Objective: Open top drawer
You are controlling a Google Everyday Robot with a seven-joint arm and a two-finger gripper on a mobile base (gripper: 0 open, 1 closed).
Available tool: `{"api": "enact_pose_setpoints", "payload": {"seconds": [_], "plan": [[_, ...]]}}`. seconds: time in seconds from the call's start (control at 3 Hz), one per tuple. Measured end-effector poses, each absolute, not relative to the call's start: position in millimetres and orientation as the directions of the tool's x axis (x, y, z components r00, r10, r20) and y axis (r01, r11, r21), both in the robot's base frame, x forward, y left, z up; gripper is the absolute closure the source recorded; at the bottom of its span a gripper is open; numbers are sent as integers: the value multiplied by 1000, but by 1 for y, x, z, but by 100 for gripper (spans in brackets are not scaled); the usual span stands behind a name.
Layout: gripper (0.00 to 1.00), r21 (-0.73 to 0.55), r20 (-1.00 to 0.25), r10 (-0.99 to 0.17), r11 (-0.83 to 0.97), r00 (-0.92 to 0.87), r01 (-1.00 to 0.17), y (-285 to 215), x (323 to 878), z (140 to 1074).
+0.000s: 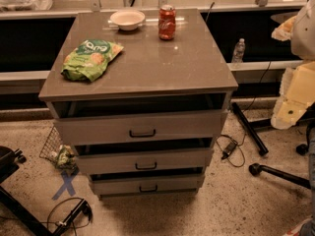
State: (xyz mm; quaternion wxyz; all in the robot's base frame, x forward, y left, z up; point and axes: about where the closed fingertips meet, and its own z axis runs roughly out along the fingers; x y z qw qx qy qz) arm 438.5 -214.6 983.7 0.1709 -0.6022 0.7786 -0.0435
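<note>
The grey-brown cabinet (142, 63) stands in the middle of the camera view. Its top drawer (98, 129) has the tallest front panel, with a small dark bar handle (142, 133) at centre. A dark gap runs between the panel's top edge and the countertop, and the panel stands slightly forward. Two shorter drawers (146, 160) (147, 183) sit below it. Only cream and white parts of my arm (295, 95) show at the right edge, well to the right of the cabinet. My gripper is partly out of view.
On the countertop lie a green snack bag (91, 58), a white bowl (127, 19) and a red soda can (167, 22). A wire basket (56, 151) and a blue tape X (66, 183) are on the floor at left. Chair legs (275, 173) and cables (231, 149) lie at right.
</note>
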Motion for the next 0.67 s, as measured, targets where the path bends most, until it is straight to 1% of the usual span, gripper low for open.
{"api": "enact_pose_setpoints", "payload": {"seconds": [0.33,0.67], "plan": [[0,-274,-214,-953,271,-216,-923,-215,438,984],[0,-292,-253,-942,293,-221,-911,-213,436,976]]}}
